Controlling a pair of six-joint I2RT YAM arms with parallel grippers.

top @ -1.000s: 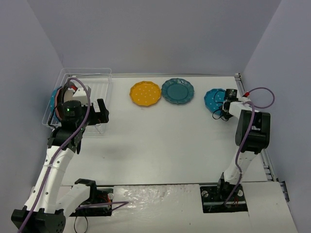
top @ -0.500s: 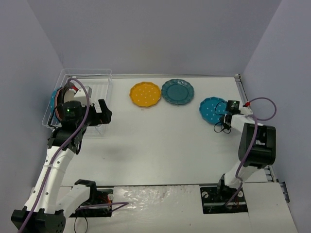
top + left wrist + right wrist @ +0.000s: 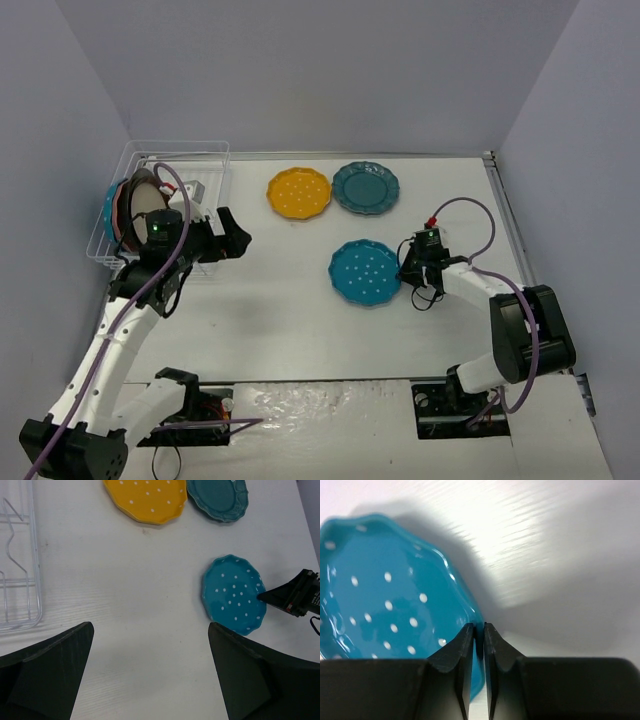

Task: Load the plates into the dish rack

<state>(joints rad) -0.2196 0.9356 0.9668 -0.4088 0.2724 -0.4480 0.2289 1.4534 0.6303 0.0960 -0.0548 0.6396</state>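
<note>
Starting at the far left, behind and to the left of the left claw (image 3: 222, 235), the clear dish rack (image 3: 180, 148) sits at the edge of the bench (image 3: 300, 330). At its left end the racked plates (image 3: 146, 196) stand on edge: a blue one outermost, a pink one, then a dark-rimmed one with a cream centre. The left claw hangs above the bench just off the rack's near right corner, its fingers spread wide apart and gripping nothing. Ahead of it and to its right, the yellow plate (image 3: 298, 192) lies flat near the back of the bench. The dark teal plate (image 3: 365, 187) lies just beside that one on the right, and whether their rims touch I cannot tell. Well to the right of the left claw, near the middle of the bench, lies the bright blue plate (image 3: 366, 272), white dots facing up. The right claw (image 3: 408, 268) is at that plate's right-hand edge, reaching in low from the right. The wrist view settles it: both fingers are pinched together on the scalloped rim, one above and one below, so it is clamped on that plate.
</note>
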